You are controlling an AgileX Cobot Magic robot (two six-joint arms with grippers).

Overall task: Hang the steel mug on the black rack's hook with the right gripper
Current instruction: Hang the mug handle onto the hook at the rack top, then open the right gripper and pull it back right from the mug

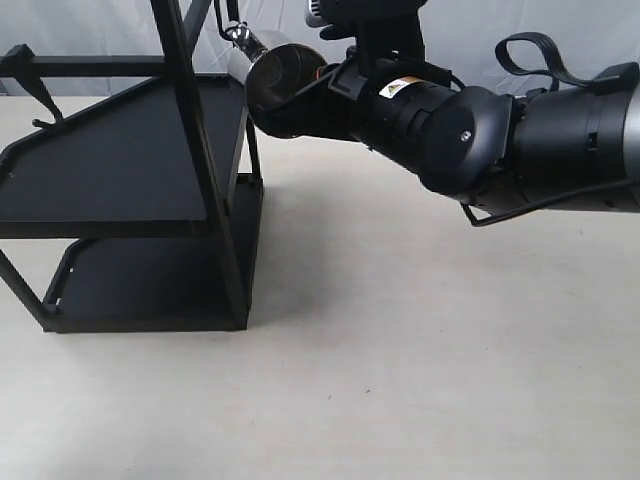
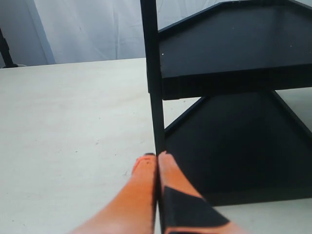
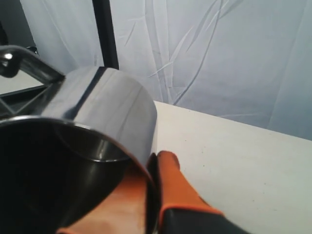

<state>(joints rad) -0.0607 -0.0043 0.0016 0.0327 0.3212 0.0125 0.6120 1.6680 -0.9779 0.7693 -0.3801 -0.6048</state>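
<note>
The steel mug (image 1: 278, 78) is held high beside the black rack (image 1: 130, 170), tipped on its side with its mouth toward the arm. My right gripper (image 1: 318, 84) is shut on the mug's wall, one orange finger inside and one outside (image 3: 168, 180). The mug (image 3: 105, 105) fills the left half of the right wrist view, its looped handle (image 3: 27, 63) pointing away. In the exterior view the handle (image 1: 241, 38) touches a thin black hook (image 1: 231, 14) at the top edge; whether the hook is through it I cannot tell. My left gripper (image 2: 157, 158) is shut, its tips beside a rack post (image 2: 150, 73), well above the table.
The rack's two flat trays (image 2: 229, 44) stand close in front of the left gripper. A thick slanted peg (image 1: 35, 85) sticks out at the rack's far left. The pale tabletop (image 1: 420, 350) stretches to the right of the rack, with a white curtain behind.
</note>
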